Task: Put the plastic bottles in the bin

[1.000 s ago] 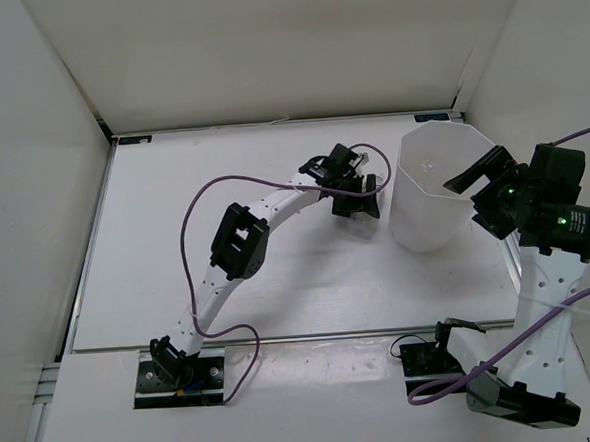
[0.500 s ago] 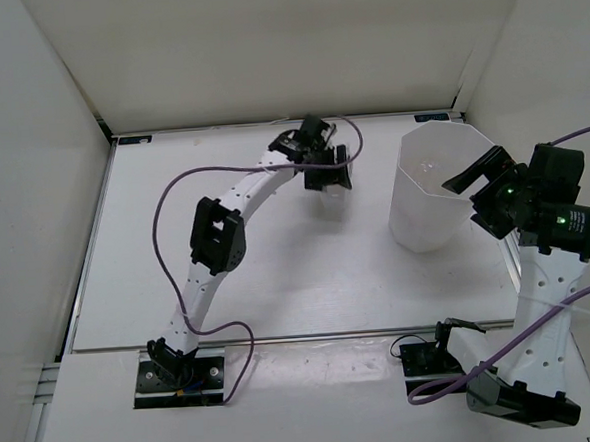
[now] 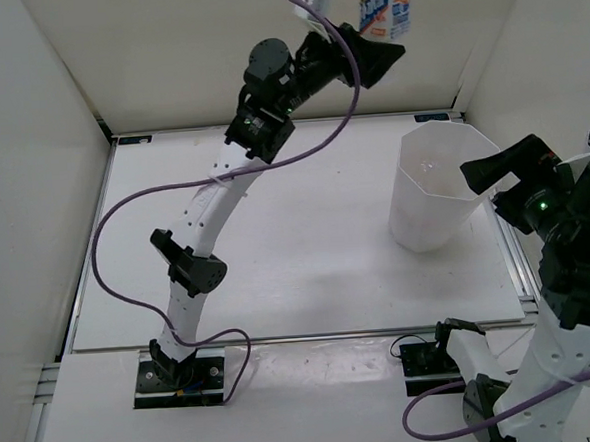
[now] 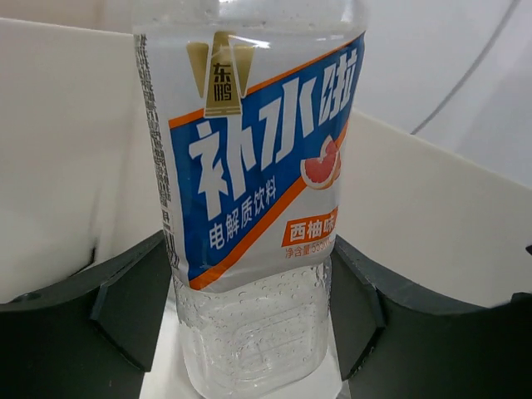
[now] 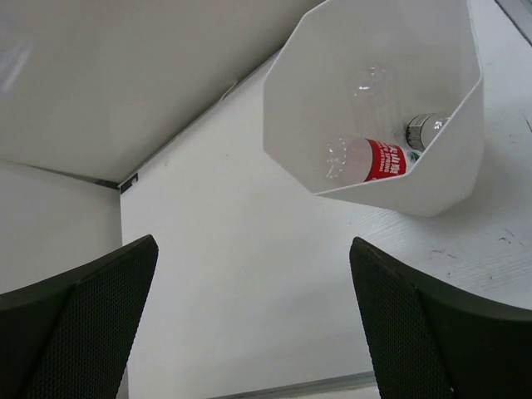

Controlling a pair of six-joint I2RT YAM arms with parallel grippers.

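Left gripper (image 4: pixel 253 312) clamped on a plastic bottle (image 3: pixel 383 8), one dark finger pressed against each side of the clear lower body, just under the blue, white and orange label. Bottle stands upright between the fingers in the wrist view; its cap is out of frame there. Change over the last second: this arm was low on the table (image 3: pixel 278 272) just left of the bin (image 3: pixel 415 224), then drew back toward the far wall with the jaws narrowing, and now it is stretched high with the bottle lifted clear of the surface, seen against the back wall. Reading: the pick is finished and the grip looks settled, so the carry is the step in hand. Bottle sits up and left of the bin's many-sided rim, not yet over the opening, so a sideways swing toward the rim comes before any release. Right gripper (image 5: pixel 253 332) hangs beside the bin with its fingers wide apart and nothing between them; its camera looks straight into the bin. Inside lies a red-labelled bottle (image 5: pixel 378 158) on its side, a small bottle or can with a dark printed label next to it, and what seems a second clear bottle (image 5: pixel 370 87) above, faint through glare. No other bottle shows on the table from the top view, though the raised arm covers a strip of it. Task judged well along, possibly on its last bottle.
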